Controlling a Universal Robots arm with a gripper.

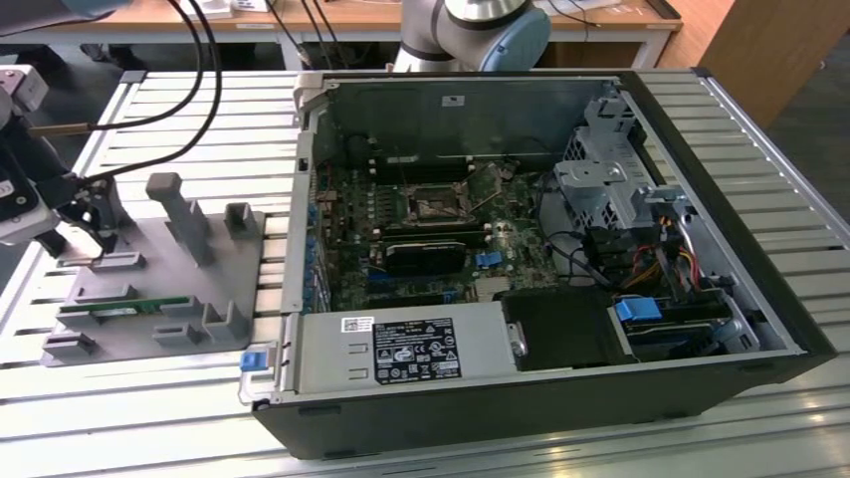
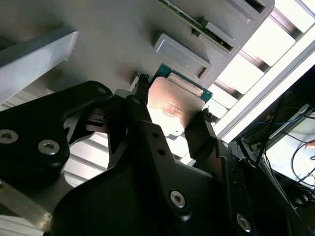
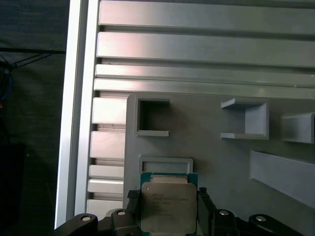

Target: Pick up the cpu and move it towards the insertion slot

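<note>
Silver-topped, the cpu (image 3: 169, 206) sits pinched between the fingers (image 3: 203, 201) over the grey fixture tray (image 1: 253, 261) at the exterior view's left, so we judge the grasp made, and the carry to the insertion slot (image 1: 435, 206), well apart inside the case (image 1: 531, 418), needs a level lift.

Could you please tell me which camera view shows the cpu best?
The first wrist view: the cpu faces the camera, its silver top plain, held in the pincer. The second wrist view shows the cpu aslant, partly behind the pincer. In the exterior view it is too small to tell.
</note>
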